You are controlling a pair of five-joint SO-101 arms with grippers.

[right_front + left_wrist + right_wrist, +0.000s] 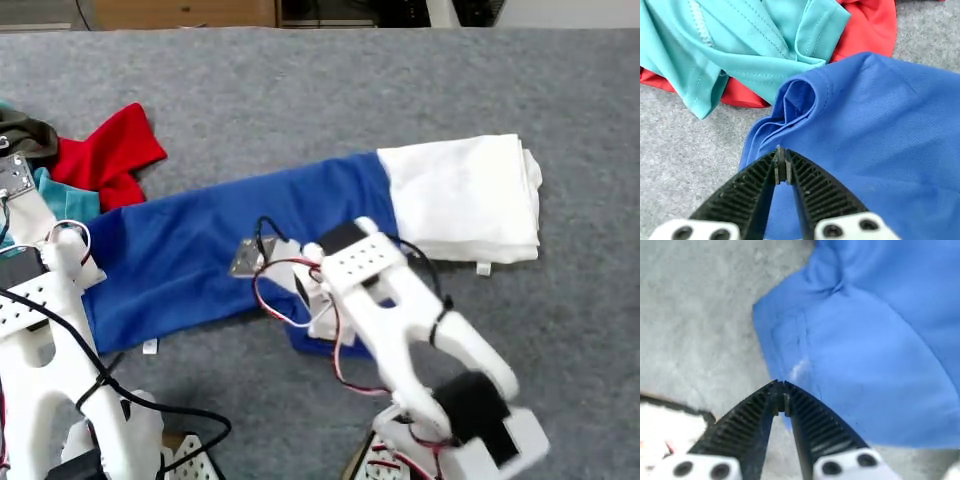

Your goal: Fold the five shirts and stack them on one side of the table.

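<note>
Left claw (782,167) and right claw (783,396) are both closed at the edges of the blue shirt (200,245), which lies mid-table.

At the far left of the table (300,90), the red shirt (105,155) and teal shirt (65,195) lie heaped and unfolded, teal over red, probably waiting their turn. The left claw's tips meet at the blue shirt's bunched left corner, just beside the teal. Whether it has hem pinched between them I cannot tell. The blue shirt runs as a long band across the middle, so it looks halved lengthwise and ready for a crosswise fold. The right claw's tips are also pressed together at the blue shirt's near edge, and any cloth in them is hidden. With one claw at the corner and one at the edge, the arms seem placed to lift that side together. On the right the white shirt (460,200) lies neatly folded, touching the blue shirt's end, likely the start of the stack.
</note>
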